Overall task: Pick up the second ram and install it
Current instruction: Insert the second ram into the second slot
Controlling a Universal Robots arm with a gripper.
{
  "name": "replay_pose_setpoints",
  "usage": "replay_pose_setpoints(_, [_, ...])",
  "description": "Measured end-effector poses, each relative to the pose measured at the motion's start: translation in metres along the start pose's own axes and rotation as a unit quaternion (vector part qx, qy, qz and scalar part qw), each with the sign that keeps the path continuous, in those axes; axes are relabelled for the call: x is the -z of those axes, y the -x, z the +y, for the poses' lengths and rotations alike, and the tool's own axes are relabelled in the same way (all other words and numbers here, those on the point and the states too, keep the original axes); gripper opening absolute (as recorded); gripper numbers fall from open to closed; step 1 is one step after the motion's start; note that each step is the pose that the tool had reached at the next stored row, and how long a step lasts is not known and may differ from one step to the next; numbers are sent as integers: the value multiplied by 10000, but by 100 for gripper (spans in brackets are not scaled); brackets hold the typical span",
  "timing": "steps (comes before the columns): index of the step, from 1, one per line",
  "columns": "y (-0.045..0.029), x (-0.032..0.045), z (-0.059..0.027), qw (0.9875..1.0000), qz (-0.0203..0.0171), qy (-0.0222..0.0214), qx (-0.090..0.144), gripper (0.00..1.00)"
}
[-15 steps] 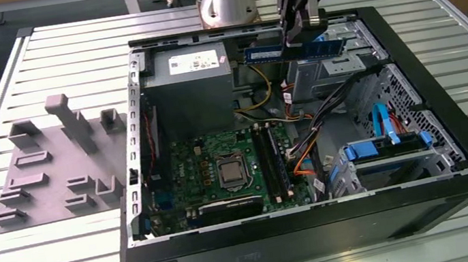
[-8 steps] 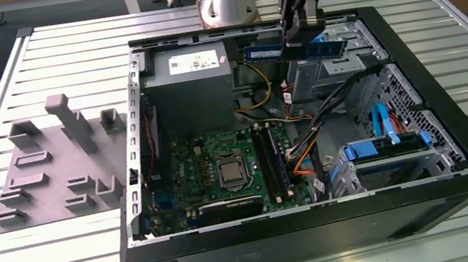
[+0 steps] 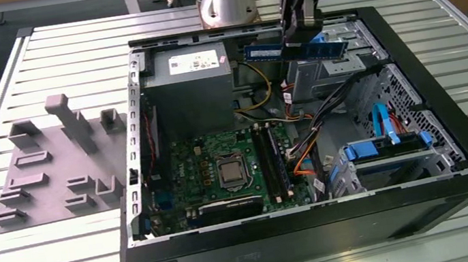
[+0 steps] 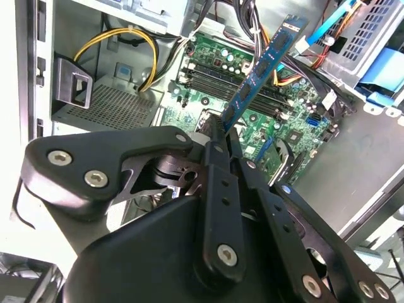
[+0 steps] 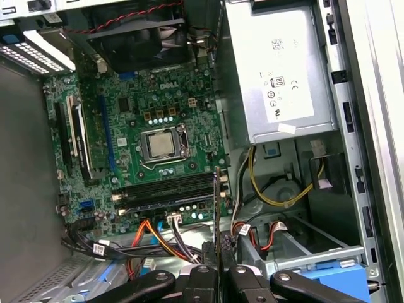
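The second ram (image 3: 294,49) is a thin blue-green stick with black chips, held level above the back of the open computer case (image 3: 455,141). My gripper (image 3: 301,33) is shut on it from above. In the second wrist view the ram (image 4: 262,69) sticks out from between the black fingers (image 4: 218,164) toward the green motherboard (image 4: 252,95). In the first wrist view the ram (image 5: 217,208) shows edge-on over the long black memory slots (image 5: 167,192). In the exterior view those slots (image 3: 270,160) lie on the motherboard (image 3: 210,158), well in front of and below the ram.
A grey power supply (image 3: 186,86) fills the case's back corner at the exterior view's left. Orange and yellow cables (image 3: 305,145) cross beside the slots. A blue drive cage (image 3: 384,151) sits at the right. Grey slotted fixture blocks (image 3: 56,170) stand on the slatted table, left of the case.
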State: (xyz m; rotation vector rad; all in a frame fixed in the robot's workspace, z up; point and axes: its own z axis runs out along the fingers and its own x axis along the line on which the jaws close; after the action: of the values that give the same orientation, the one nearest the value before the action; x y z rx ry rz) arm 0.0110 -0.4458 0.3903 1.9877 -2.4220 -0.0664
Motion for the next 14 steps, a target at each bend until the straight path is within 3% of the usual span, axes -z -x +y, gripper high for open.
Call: replay_pose_setpoints(14, [0,0,0,9996,-11,-6,-286,14])
